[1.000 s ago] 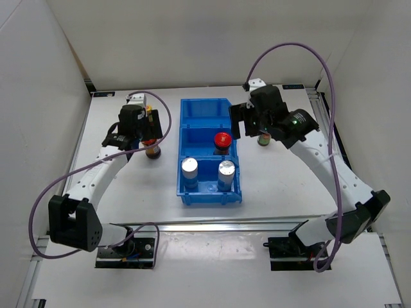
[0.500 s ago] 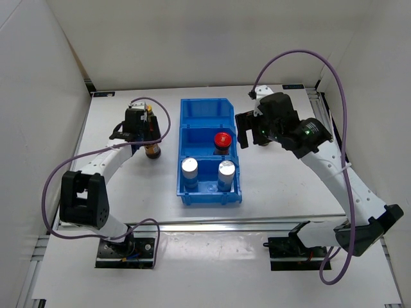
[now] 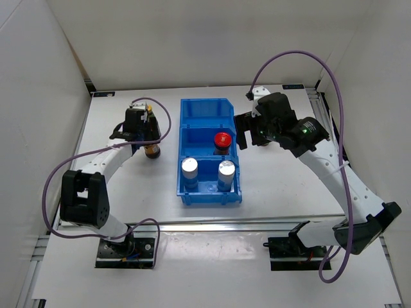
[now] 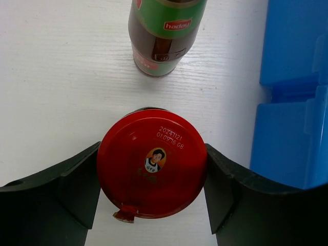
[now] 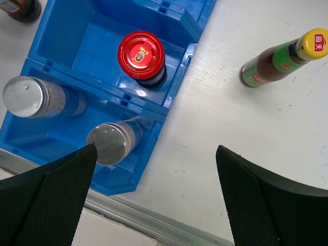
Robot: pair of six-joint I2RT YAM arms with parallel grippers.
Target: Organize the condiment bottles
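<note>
**A:** While both arms hang over the white table [image 3: 282, 186], what does the top view give, biggest thing first?

**B:** Blue plastic bin [image 3: 204, 110], centre of frame, divided into compartments stacked up the picture. The left arm's tip is left of the bin, the right arm's just right of it.

**A:** End effectors?

**B:** Left gripper [image 4: 152, 179]: in its wrist view the dark fingers [image 4: 77, 187] press both sides of the red lid, clamped on the red-lidded dark jar on the table [image 4: 152, 171]. This jar stands upright, lower centre of that view, left of the bin wall. Right gripper [image 5: 156, 154]: jaws spread wide, grasping nothing, table and bin corner showing between them.

**A:** Bin contents?

**B:** The second red-lidded dark jar [image 3: 222, 140] is in the middle compartment, at its right side. The lowest compartment holds the left silver-capped white-blue shaker [image 3: 189, 167] and the right silver-capped white-blue shaker [image 3: 226, 169], side by side, apart.

**A:** Slim ones?

**B:** The slim brown bottle with a green label [image 4: 164, 36] stands on the table at top centre of the left wrist view, near the clamped jar, not touching. The yellow-capped slim brown-green bottle [image 5: 279, 59] is on the table at upper right of the right wrist view, apart from the bin.
</note>
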